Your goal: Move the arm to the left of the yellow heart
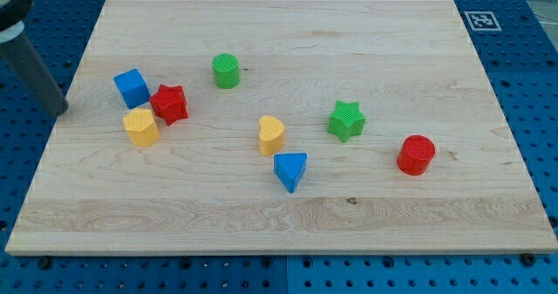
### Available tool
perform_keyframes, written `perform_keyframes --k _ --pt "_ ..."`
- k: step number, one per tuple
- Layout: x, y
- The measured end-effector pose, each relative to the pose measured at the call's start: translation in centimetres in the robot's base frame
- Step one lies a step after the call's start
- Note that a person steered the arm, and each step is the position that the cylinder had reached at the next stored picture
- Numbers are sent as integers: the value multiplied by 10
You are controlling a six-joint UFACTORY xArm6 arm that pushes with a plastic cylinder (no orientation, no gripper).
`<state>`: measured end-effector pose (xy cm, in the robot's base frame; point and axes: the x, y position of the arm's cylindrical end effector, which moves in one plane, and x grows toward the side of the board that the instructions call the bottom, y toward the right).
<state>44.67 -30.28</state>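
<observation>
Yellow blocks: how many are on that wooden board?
2. The yellow heart sits near the middle, just above the blue triangle. The other yellow block lies at the view's left, below the blue cube. None seem hidden.

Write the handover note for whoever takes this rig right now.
My tip sits at the board's left edge, left of the blue cube.
The yellow heart lies mid-board, just above the blue triangle.
The red star and a second yellow block lie between tip and heart.
Done: nothing yet; the tip is far from the heart.
Left: bring the tip close beside the heart's left side, probably skirting that cluster.
</observation>
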Motion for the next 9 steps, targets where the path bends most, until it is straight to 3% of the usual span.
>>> perform_keyframes --k 2,3,5,9 --pt "81 9" --pt "89 40" --pt "94 131" --pt "66 229"
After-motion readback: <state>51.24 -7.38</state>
